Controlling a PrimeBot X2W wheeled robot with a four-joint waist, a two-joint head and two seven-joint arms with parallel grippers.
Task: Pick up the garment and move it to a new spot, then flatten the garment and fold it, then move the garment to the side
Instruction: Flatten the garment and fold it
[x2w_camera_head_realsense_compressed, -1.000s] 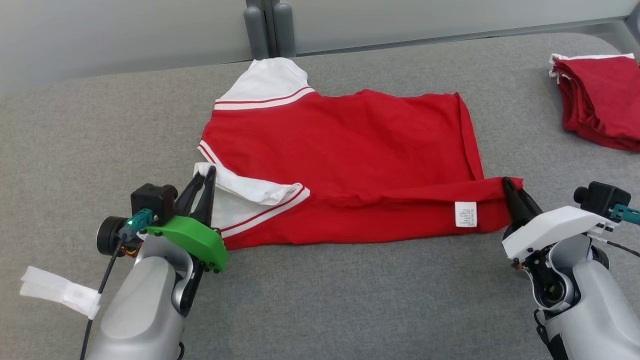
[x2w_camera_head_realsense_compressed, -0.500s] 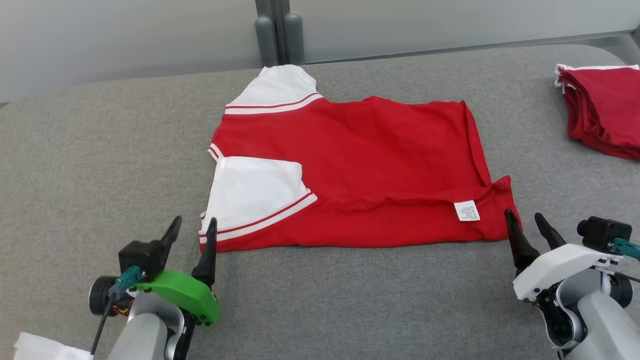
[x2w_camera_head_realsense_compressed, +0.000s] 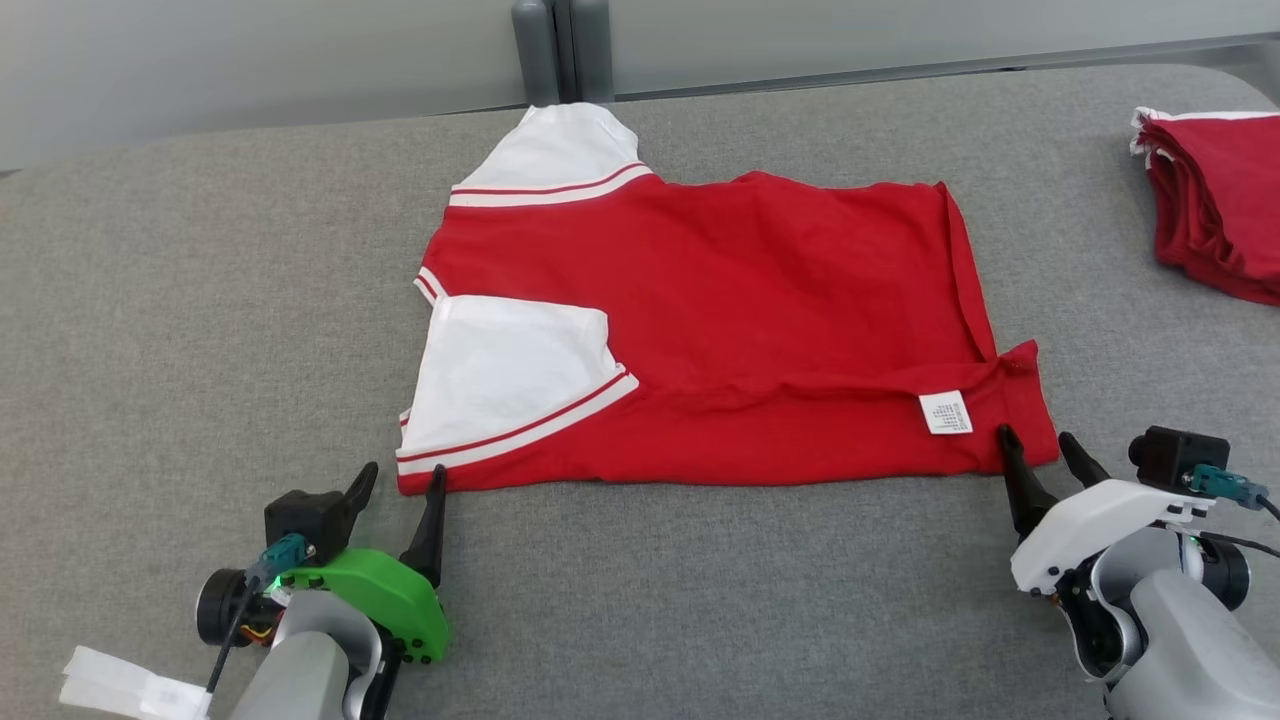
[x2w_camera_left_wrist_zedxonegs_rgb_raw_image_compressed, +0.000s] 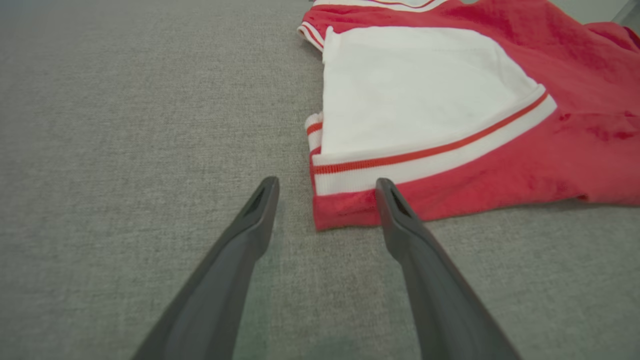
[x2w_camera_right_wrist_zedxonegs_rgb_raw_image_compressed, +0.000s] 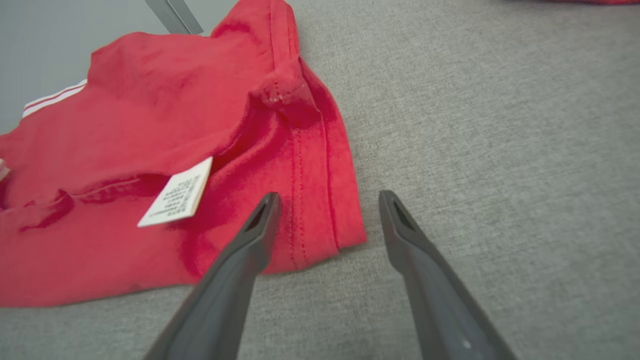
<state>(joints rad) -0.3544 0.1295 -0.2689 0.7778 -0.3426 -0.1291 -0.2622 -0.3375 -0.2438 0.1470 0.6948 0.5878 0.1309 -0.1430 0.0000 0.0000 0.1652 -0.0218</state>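
Arms low, fingers forward: left gripper (x2w_camera_head_realsense_compressed: 403, 470) by red T-shirt's (x2w_camera_head_realsense_compressed: 720, 300) near-left corner, right gripper (x2w_camera_head_realsense_compressed: 1034, 435) by its near-right hem, maybe touching. Both jaws wide, empty.

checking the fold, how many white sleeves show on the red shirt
2. One sleeve juts from the far left corner of the red shirt; the other sleeve lies folded over its near left part. None seems hidden.

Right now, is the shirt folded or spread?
Partly folded: the near edge of the shirt is turned over onto itself, putting a white sleeve and the label on top. The far sleeve sticks out flat.
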